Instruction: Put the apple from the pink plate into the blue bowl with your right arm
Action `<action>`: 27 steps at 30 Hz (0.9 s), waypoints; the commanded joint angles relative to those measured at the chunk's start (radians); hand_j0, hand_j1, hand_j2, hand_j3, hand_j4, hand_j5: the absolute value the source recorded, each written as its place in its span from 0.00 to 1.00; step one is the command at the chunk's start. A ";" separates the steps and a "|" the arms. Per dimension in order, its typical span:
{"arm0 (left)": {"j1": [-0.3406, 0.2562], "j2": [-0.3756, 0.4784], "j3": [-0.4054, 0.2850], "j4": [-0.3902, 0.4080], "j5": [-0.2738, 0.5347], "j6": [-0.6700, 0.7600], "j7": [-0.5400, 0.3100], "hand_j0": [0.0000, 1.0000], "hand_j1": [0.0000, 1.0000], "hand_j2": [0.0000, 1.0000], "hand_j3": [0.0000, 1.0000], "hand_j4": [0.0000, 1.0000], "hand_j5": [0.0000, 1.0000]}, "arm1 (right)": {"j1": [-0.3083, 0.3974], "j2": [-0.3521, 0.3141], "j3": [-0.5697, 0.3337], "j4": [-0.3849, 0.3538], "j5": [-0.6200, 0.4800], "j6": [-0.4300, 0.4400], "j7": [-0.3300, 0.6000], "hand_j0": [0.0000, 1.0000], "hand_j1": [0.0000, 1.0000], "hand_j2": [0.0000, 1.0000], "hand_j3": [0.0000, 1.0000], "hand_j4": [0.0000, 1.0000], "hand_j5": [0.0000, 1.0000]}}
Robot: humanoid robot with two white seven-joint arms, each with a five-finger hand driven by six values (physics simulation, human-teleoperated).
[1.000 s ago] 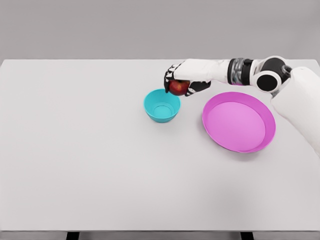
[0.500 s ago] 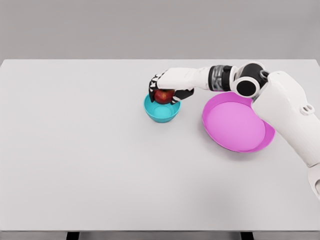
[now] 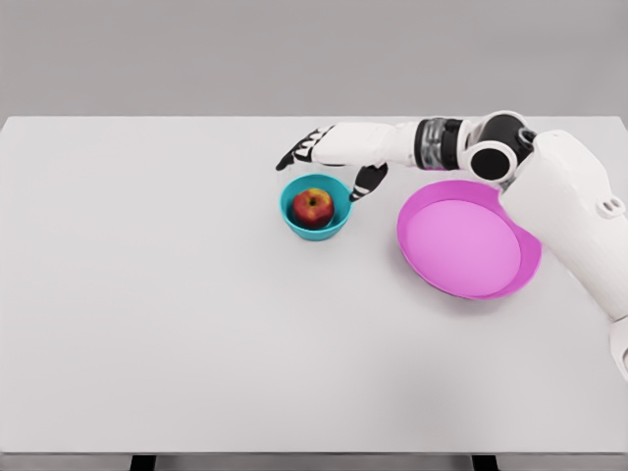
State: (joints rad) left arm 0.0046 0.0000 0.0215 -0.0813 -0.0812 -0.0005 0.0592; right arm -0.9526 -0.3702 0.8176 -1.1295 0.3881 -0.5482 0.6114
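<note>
- Note the bench (image 3: 177,334): white, with nothing lying on its near part.
- Check the pink plate (image 3: 469,238): it sits right of the bowl, well apart, and holds nothing.
- Locate the apple (image 3: 313,207): it now rests inside the blue bowl (image 3: 292,218), upright, red with a yellow-green patch near the stem. Half a second ago it was clamped in the hand above the bowl.
- Observe the right hand (image 3: 334,157): its fingers (image 3: 297,155) have spread wide, holding nothing, just beyond the bowl's far rim.
- Treat the placement as done; judge that only arm withdrawal remains.
</note>
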 commanded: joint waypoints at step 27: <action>0.000 0.000 0.000 0.000 0.000 0.001 0.001 1.00 1.00 1.00 1.00 1.00 1.00 | 0.577 -0.355 -0.699 -0.239 -0.123 -0.063 -0.001 1.00 1.00 1.00 1.00 1.00 1.00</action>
State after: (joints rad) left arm 0.0046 -0.0001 0.0215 -0.0813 -0.0812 -0.0006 0.0595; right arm -0.3758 -0.7290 0.1220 -1.3696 0.2718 -0.6138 0.6114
